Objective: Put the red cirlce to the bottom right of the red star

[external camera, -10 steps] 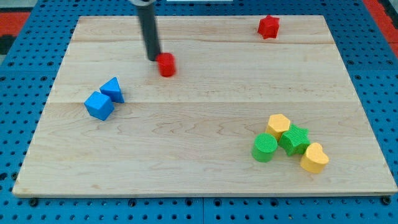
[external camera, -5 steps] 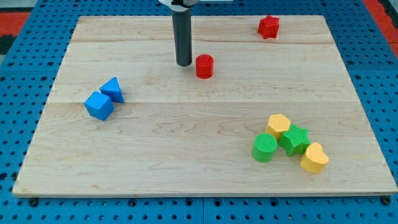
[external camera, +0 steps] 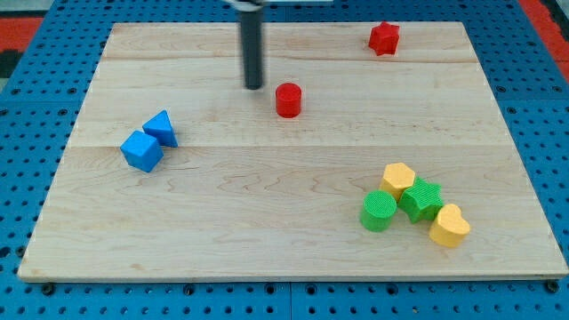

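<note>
The red circle (external camera: pixel 287 100) stands on the wooden board (external camera: pixel 267 204) a little above its middle. The red star (external camera: pixel 384 37) sits near the board's top edge, toward the view's right, well apart from the circle. My tip (external camera: pixel 254 86) is on the board just to the upper left of the red circle, with a small gap between them.
A blue triangle (external camera: pixel 161 127) and a blue cube (external camera: pixel 141 150) touch at the view's left. At the lower right sit a yellow hexagon (external camera: pixel 398 180), a green star (external camera: pixel 421 199), a green circle (external camera: pixel 378 211) and a yellow heart (external camera: pixel 449 225), clustered together.
The red circle was pushed to the right over the second, then slid slightly down and left. My tip moved right with it, then drew back a little to the upper left.
</note>
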Motion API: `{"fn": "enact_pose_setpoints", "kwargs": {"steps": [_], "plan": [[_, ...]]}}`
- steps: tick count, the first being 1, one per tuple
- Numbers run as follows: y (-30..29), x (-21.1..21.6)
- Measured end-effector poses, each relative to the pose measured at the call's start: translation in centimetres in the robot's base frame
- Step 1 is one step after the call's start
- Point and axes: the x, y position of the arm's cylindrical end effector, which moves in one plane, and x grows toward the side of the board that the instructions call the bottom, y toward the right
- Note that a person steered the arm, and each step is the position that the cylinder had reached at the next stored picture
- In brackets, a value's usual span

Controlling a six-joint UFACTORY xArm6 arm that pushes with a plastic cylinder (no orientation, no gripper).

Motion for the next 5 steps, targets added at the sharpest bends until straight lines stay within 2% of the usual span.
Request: {"fn": "enact_pose_setpoints", "kwargs": {"steps": [1, 2, 3, 4, 5], "plan": [[1.4, 6.4], [9.0, 3.6], [15.1, 3.7], [16.2, 2.0], [20.5, -0.5]]}}
